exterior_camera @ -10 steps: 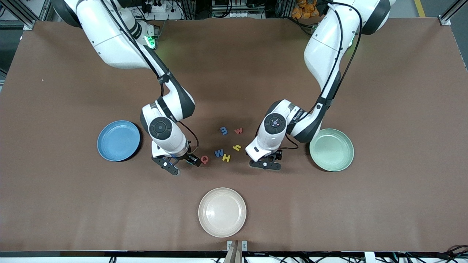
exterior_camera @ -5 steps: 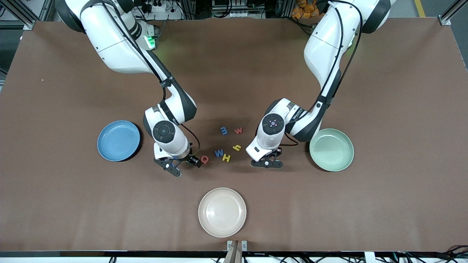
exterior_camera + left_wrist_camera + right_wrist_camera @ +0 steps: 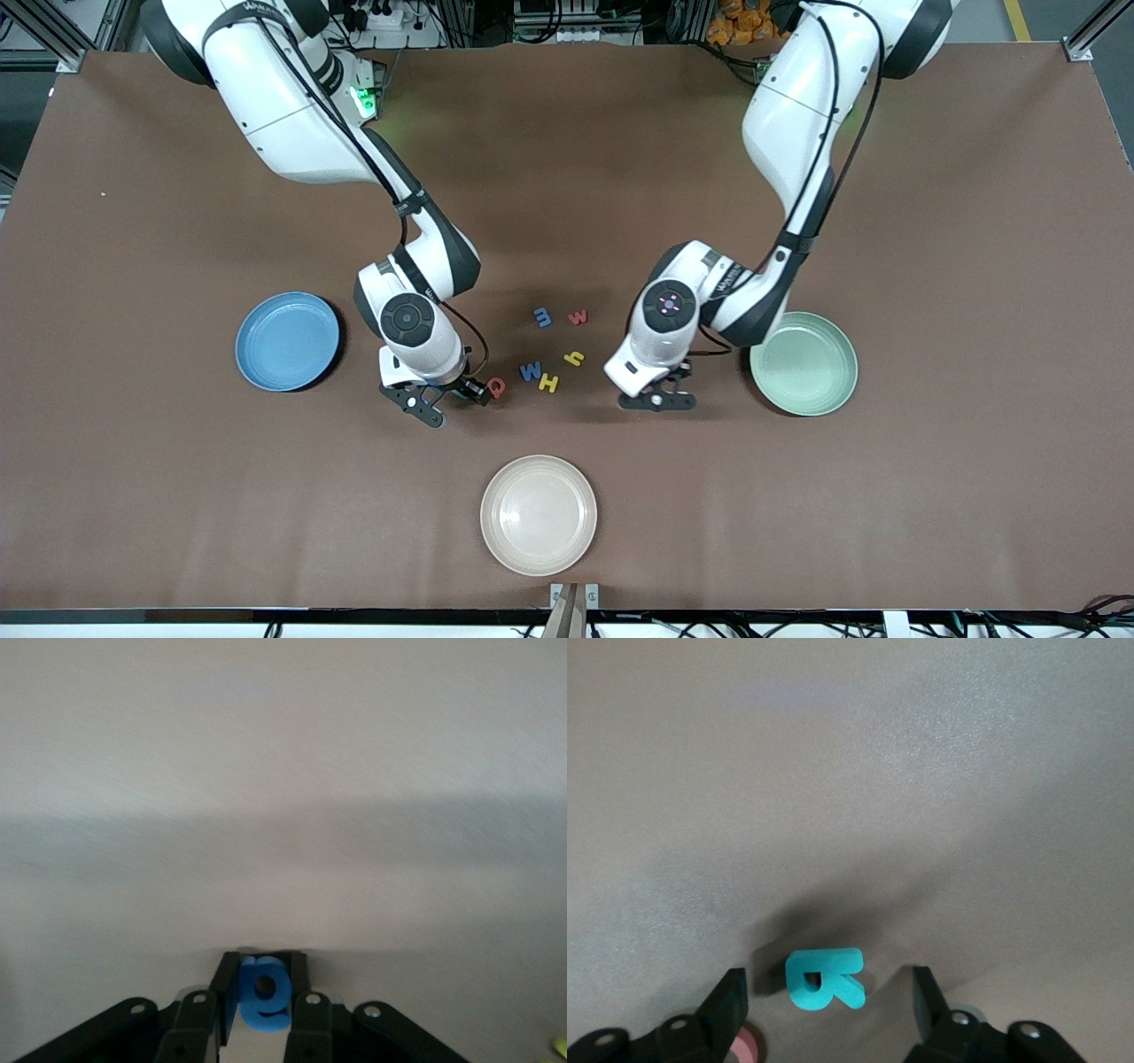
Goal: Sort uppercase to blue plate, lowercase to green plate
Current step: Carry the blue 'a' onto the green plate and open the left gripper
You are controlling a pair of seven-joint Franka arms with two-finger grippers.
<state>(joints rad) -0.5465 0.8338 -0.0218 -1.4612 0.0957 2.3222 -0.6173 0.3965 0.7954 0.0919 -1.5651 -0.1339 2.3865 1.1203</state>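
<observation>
- Left gripper (image 3: pixel 263 992) is pinching the blue a (image 3: pixel 264 994) between closed fingers, low over the table beside the green plate (image 3: pixel 803 363).
- Right gripper (image 3: pixel 826 992) is straddling the teal R (image 3: pixel 825 978), which is lying on the table with the fingers spread wide either side, next to the red Q (image 3: pixel 496 386).
- Blue plate (image 3: pixel 288 341) is sitting toward the right arm's end.

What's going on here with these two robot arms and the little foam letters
Two arms are sorting foam letters onto plates. The left gripper is shut on the blue a, near the green plate. The right gripper is open, its fingers on either side of the teal R on the table, beside the red Q. The other letters, including the blue W and yellow H, lie on the table between the arms. The blue plate holds nothing yet.
</observation>
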